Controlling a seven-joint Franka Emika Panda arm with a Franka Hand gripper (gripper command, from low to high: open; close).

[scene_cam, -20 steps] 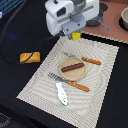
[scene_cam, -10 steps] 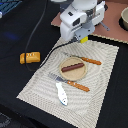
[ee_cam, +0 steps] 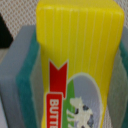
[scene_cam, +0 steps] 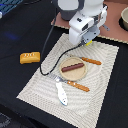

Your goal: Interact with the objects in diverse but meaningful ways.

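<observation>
My gripper [scene_cam: 86, 42] is shut on the yellow printed carton [scene_cam: 89, 44] and holds it over the far edge of the striped placemat [scene_cam: 105, 85]. The wrist view shows the carton [ee_cam: 80, 45], with a red label, clamped between the grey-green pads [ee_cam: 26, 75]. A dark brown sausage [scene_cam: 72, 67] lies on a tan plate [scene_cam: 75, 75] in the mat's middle. A white-grey fish shape [scene_cam: 62, 95] lies on the near part of the mat. An orange scored bread loaf [scene_cam: 30, 57] lies on the black table at the exterior view's left.
An orange-handled utensil [scene_cam: 91, 61] lies beside the plate on the exterior view's right, another [scene_cam: 77, 86] just nearer than the plate. A brown board [scene_cam: 114, 31] and a pot [scene_cam: 124, 17] stand at the far right. A black cable [scene_cam: 46, 47] runs from the arm.
The gripper with the carton has moved toward the exterior view's right and nearer the plate. The other things have not moved.
</observation>
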